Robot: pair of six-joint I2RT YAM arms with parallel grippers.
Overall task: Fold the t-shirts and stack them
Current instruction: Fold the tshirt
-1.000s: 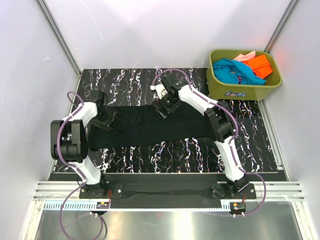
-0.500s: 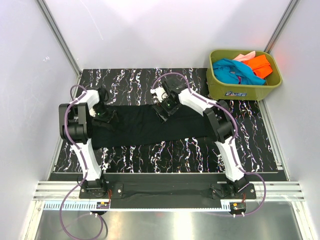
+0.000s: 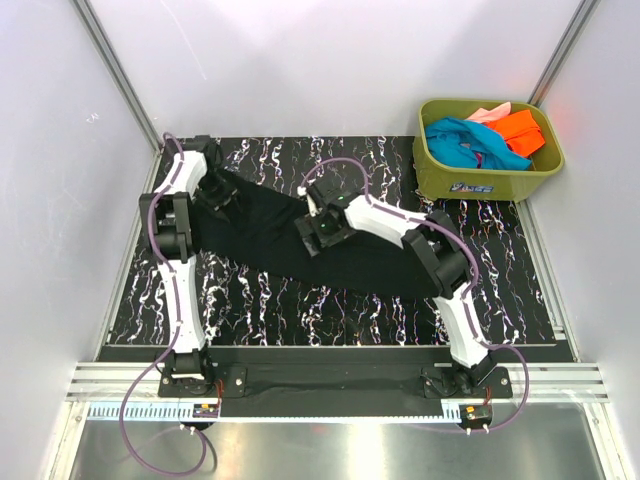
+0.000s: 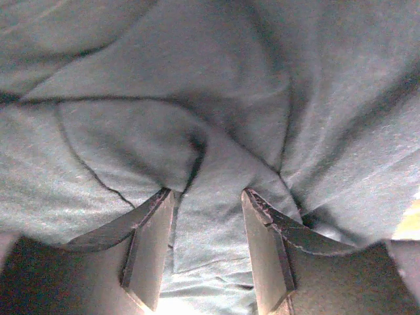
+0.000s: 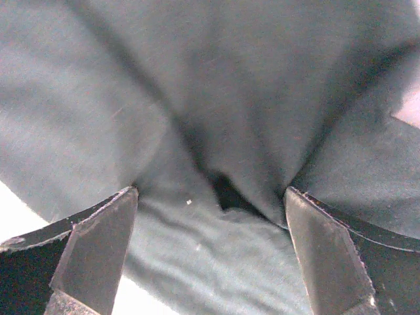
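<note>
The large black t-shirt (image 3: pixel 270 235) lies in a slanted band across the marbled table, from the back left corner down to the right middle. My left gripper (image 3: pixel 222 192) is at its back left end, and in the left wrist view it (image 4: pixel 207 197) is half open on a fold of the black cloth (image 4: pixel 210 118). My right gripper (image 3: pixel 318 228) is at the shirt's upper middle edge. In the right wrist view it (image 5: pixel 210 193) is wide open over a bunched fold of cloth (image 5: pixel 216 98). The teal-blue (image 3: pixel 465 140), orange (image 3: pixel 520 130) and pink (image 3: pixel 487 113) tees lie in the tub.
The olive-green tub (image 3: pixel 487 180) stands at the table's back right corner. White walls with metal rails close in the left, back and right sides. The left arm is stretched far back along the left table edge (image 3: pixel 140 250).
My left gripper has swung from the left middle to the back left corner, dragging the shirt's left end with it. My right gripper has moved slightly nearer and left. The shirt now lies diagonally.
</note>
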